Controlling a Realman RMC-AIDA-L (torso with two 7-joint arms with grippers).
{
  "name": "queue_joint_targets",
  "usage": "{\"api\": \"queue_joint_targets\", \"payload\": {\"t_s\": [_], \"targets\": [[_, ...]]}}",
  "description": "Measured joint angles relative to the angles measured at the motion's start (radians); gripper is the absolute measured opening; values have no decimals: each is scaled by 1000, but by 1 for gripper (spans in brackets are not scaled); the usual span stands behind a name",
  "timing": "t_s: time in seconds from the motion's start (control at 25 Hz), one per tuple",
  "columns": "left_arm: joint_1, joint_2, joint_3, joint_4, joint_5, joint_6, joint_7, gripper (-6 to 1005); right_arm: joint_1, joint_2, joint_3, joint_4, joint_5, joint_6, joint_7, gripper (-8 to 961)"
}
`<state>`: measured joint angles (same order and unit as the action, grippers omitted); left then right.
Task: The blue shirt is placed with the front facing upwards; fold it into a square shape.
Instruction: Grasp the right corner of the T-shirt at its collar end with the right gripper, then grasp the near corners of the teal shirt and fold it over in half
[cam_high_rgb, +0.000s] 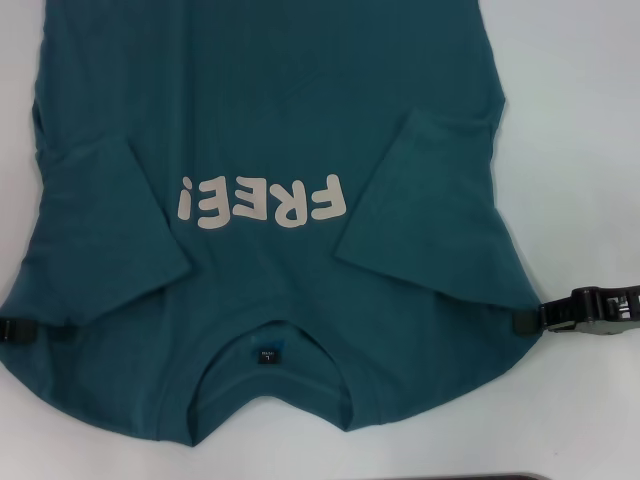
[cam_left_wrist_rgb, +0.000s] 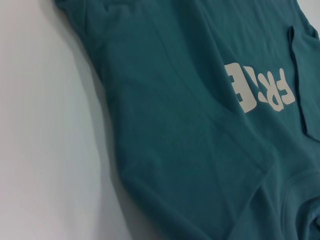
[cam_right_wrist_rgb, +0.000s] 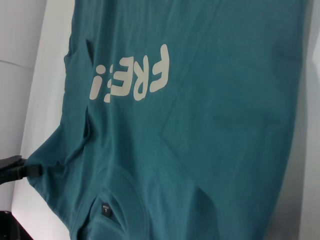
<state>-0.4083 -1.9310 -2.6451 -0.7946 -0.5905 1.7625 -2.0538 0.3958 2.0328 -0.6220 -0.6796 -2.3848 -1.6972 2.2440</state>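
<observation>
The blue shirt (cam_high_rgb: 270, 130) lies front up on the white table (cam_high_rgb: 580, 150), with its collar and dark neck label (cam_high_rgb: 266, 355) near me. The off-white "FREE!" print (cam_high_rgb: 262, 203) reads upside down. Both short sleeves are folded inward onto the chest, one on the left (cam_high_rgb: 110, 210) and one on the right (cam_high_rgb: 420, 200). My left gripper (cam_high_rgb: 35, 332) pinches the left shoulder edge, where the cloth puckers. It also shows in the right wrist view (cam_right_wrist_rgb: 25, 169). My right gripper (cam_high_rgb: 522, 322) is at the right shoulder edge, closed on the cloth. The shirt fills most of the left wrist view (cam_left_wrist_rgb: 175, 125) and most of the right wrist view (cam_right_wrist_rgb: 215, 125).
Bare white table lies to the right of the shirt and at the near left corner (cam_high_rgb: 60, 440). A dark strip of the table's front edge (cam_high_rgb: 520, 476) runs along the bottom. The shirt's hem runs out of view at the far side.
</observation>
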Motion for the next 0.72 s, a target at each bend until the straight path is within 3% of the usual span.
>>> {"api": "queue_joint_targets", "payload": {"t_s": [0.16, 0.36, 0.72], "targets": [[-3, 0, 1, 0, 0, 0, 0, 30, 0, -3, -1, -1, -3, 1, -1, 96], [-6, 8, 5, 0, 0, 13, 0, 30, -19, -16, 13, 7, 2, -11, -38, 25], [-4, 38, 8, -3, 39, 96, 7, 30, -78, -24, 109, 22, 3, -87, -147, 26]]}}
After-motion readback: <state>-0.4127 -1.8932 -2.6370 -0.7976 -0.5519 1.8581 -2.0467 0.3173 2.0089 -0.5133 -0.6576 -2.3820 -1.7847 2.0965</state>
